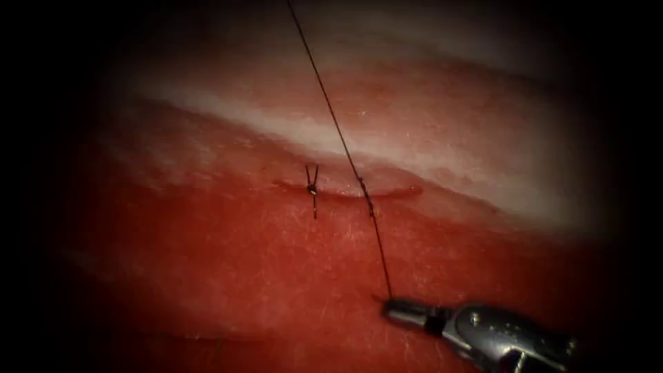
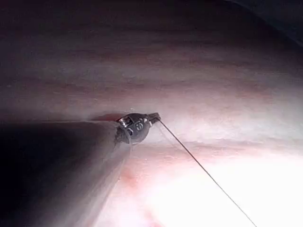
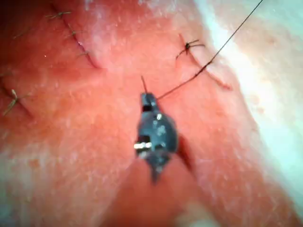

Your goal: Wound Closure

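Black thread (image 1: 345,148) held taut by both clamped pincers: right pincer (image 1: 391,307), left pincer (image 2: 155,117).

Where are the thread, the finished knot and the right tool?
thread (image 1: 340,135), endoscope view, on the taut strand above the cut.
finished knot (image 1: 312,188), endoscope view, on the knot's middle at the cut.
right tool (image 1: 395,309), endoscope view, on its tip, shut on the thread.
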